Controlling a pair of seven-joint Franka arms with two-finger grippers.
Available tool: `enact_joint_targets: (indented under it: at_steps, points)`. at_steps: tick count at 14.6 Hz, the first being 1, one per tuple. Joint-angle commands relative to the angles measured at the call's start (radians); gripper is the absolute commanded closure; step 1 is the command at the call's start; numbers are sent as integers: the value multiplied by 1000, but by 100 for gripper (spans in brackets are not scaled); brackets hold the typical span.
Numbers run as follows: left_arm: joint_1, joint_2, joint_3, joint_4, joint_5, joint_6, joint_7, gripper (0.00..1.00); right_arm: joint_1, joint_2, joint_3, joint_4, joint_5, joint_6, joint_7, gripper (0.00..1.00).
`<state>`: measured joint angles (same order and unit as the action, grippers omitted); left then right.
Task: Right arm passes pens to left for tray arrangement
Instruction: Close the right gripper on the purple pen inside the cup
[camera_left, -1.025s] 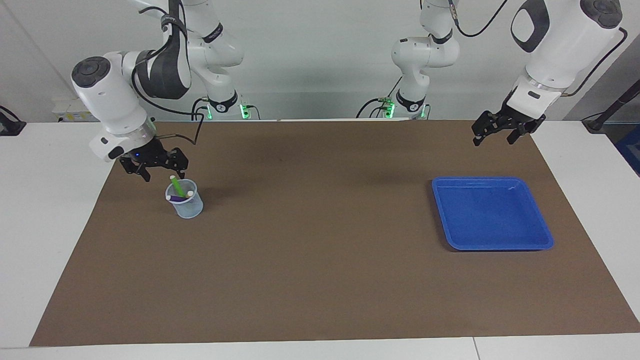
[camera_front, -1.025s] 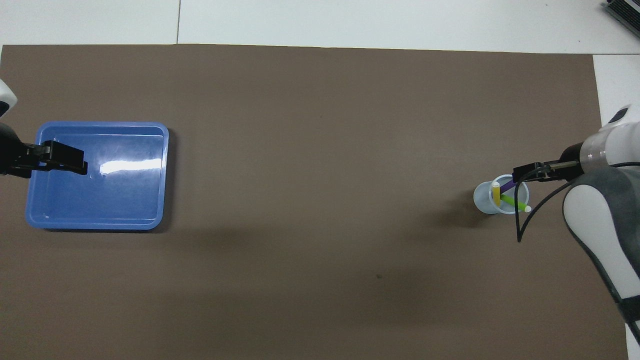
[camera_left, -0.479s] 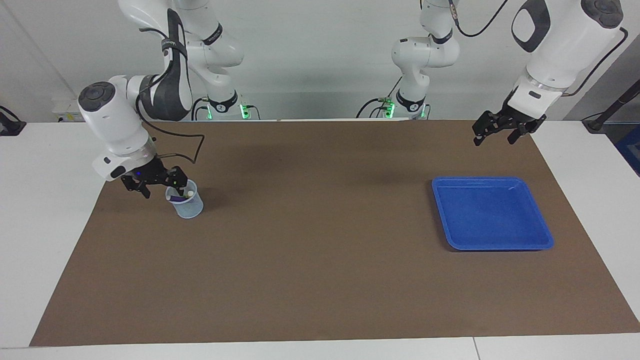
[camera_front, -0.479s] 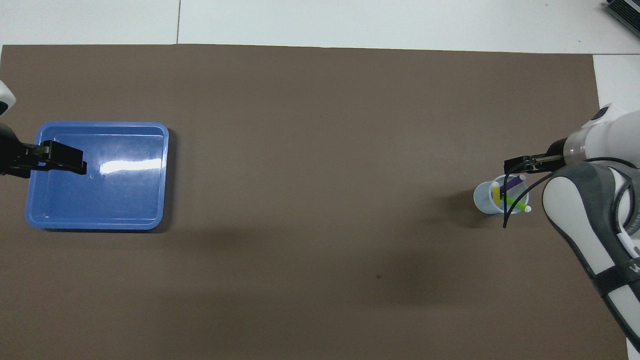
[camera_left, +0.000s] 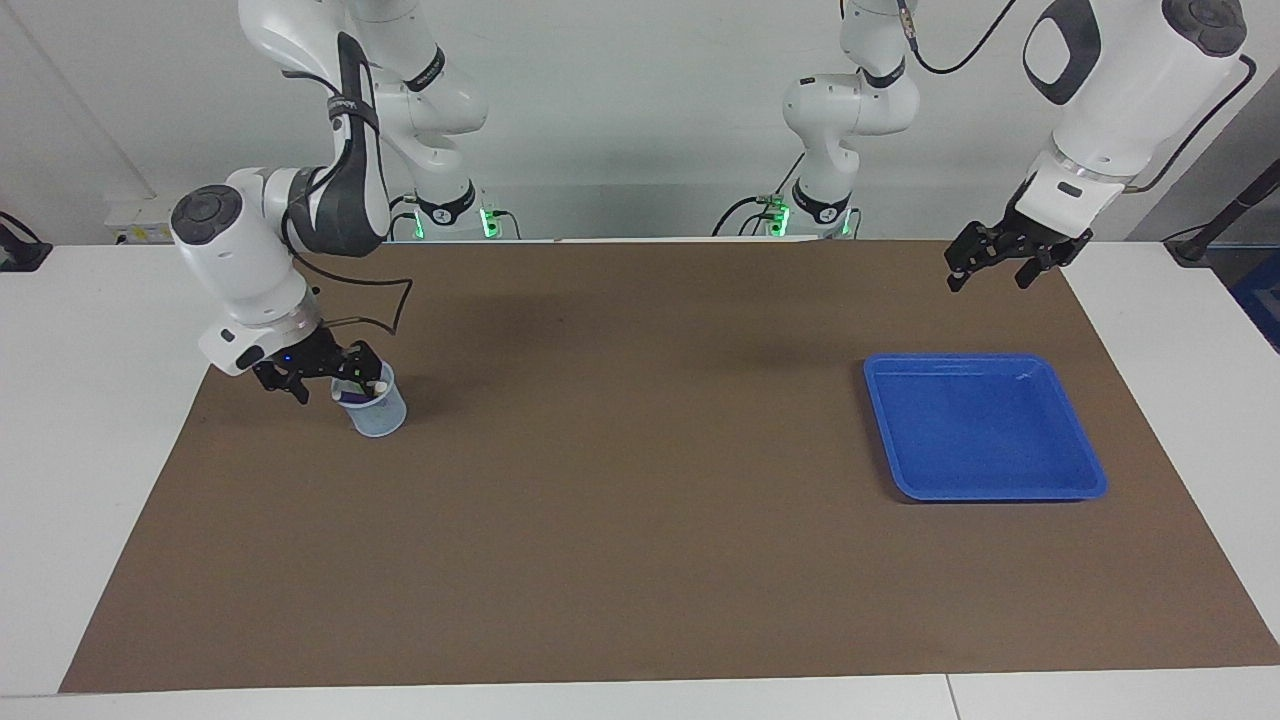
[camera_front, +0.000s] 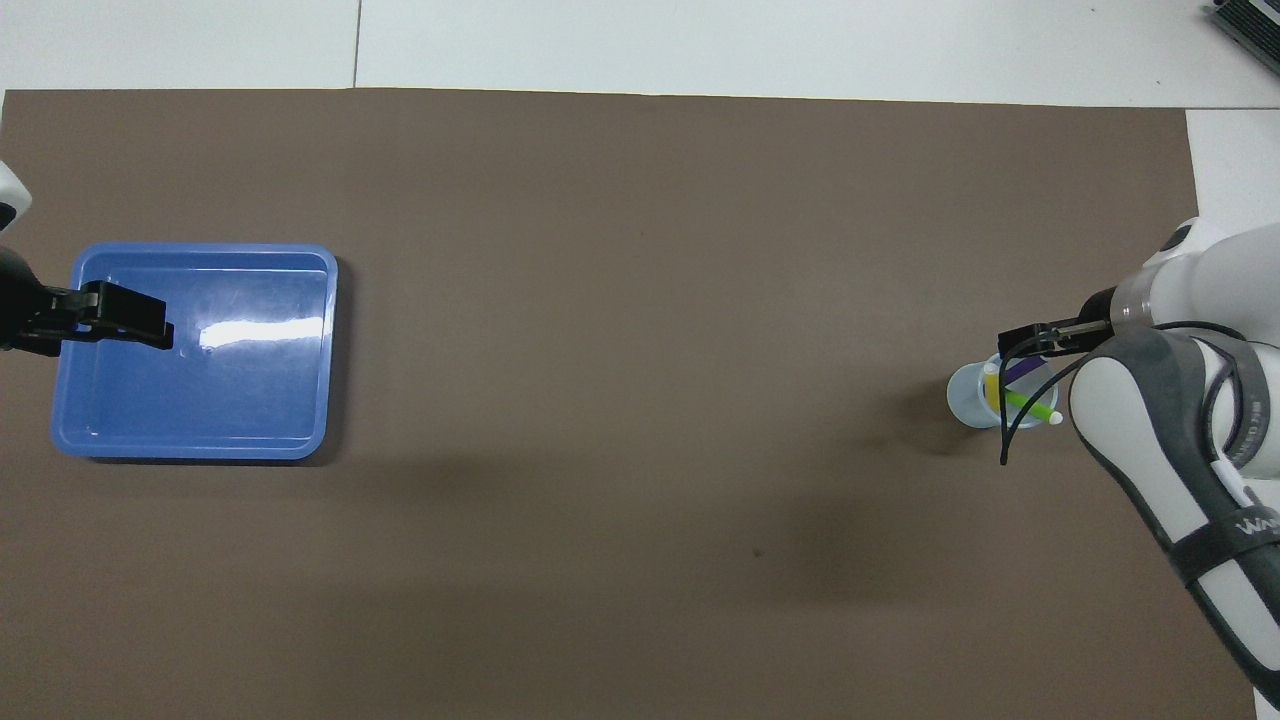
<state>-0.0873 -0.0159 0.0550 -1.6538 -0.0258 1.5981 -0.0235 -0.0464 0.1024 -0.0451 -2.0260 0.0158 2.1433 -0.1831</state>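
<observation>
A small translucent cup (camera_left: 380, 412) stands on the brown mat toward the right arm's end of the table, and the three pens lean in it: yellow pen (camera_front: 991, 386), purple pen (camera_front: 1022, 368), green pen (camera_front: 1026, 403). My right gripper (camera_left: 330, 380) is open and down at the cup's rim, its fingers by the pens' upper ends; I cannot tell whether they touch. The blue tray (camera_left: 985, 432) lies empty toward the left arm's end. My left gripper (camera_left: 990, 274) waits open in the air, high above the tray.
The brown mat (camera_left: 640, 520) covers most of the white table. A black cable (camera_front: 1020, 420) loops from the right wrist beside the cup. In the overhead view the left gripper (camera_front: 150, 325) overlaps the tray (camera_front: 250, 400).
The right gripper has come down and moved in from beside the cup to its rim, and now covers the pens' tops. The left arm has not moved.
</observation>
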Motion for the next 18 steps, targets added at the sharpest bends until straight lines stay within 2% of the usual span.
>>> enact_joint_targets:
  at_steps: [1,3,10,13,15,18]
  points:
    - [-9,-19,8,-15,3,-7,-7,0,-23,-20,4,-28,13,18,-36,9]
    - [-9,-21,8,-15,3,-7,-7,0,-23,-10,4,-28,12,33,-42,17]
    - [-9,-21,8,-15,3,-7,-7,0,-23,-6,4,-43,13,67,-39,25]
    - [-9,-21,8,-15,3,-7,-7,0,-23,-6,4,-43,13,67,-42,37]
    - [-9,-21,8,-15,3,-7,-7,0,-23,-6,4,-43,13,67,-42,53]
    - [-9,-19,8,-15,3,-7,-7,0,-21,-7,4,-43,13,66,-42,72]
